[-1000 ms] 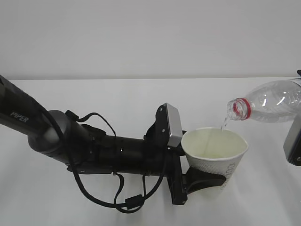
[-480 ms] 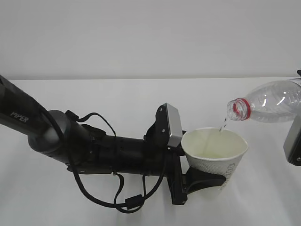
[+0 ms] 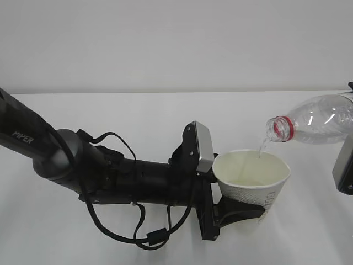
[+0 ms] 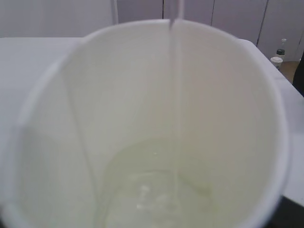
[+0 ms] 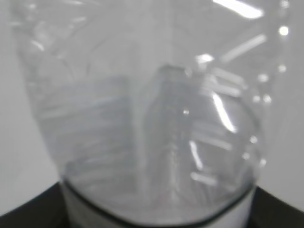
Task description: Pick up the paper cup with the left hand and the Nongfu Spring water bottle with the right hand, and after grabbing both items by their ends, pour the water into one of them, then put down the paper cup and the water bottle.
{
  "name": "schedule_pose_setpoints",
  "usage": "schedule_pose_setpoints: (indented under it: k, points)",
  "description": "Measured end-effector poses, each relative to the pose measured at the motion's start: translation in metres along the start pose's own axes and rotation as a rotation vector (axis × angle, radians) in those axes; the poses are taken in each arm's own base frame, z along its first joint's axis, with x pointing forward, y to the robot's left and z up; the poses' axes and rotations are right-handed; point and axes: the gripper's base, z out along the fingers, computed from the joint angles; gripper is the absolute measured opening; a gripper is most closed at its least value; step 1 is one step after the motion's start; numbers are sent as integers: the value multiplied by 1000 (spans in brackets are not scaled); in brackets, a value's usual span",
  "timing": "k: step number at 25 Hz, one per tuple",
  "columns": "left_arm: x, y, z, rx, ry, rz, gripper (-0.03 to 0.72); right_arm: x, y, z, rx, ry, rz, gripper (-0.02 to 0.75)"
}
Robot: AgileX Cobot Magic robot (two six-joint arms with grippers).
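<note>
The white paper cup (image 3: 252, 182) stands upright just above the table, and my left gripper (image 3: 241, 212) is shut on its lower part. The left wrist view looks down into the paper cup (image 4: 118, 95), where pale water (image 4: 152, 190) pools at the bottom. The clear Nongfu Spring water bottle (image 3: 320, 118) lies tilted, its red-ringed mouth (image 3: 279, 128) over the cup's far rim. A thin stream of water (image 3: 261, 147) falls from it into the cup. My right gripper (image 5: 156, 219) is shut on the bottle's end (image 5: 142, 118), and black fingers (image 5: 28, 213) show at the bottom corners.
The white table (image 3: 138, 116) runs back to a plain white wall. The long black left arm (image 3: 110, 176) with loose cables lies across the front left. A grey block (image 3: 343, 165) of the right wrist shows at the right edge. A small bottle (image 4: 281, 51) stands far off.
Neither arm, the cup nor the bottle has visibly moved. The thin stream of water keeps running into the cup.
</note>
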Motion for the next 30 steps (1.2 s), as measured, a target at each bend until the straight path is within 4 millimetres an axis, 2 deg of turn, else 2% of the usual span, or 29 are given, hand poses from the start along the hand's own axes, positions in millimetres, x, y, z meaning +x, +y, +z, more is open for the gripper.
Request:
schedule_pose_setpoints:
  k: [30]
  points:
    - [0, 0, 0, 0, 0, 0, 498, 0, -1, 0, 6, 0, -5, 440]
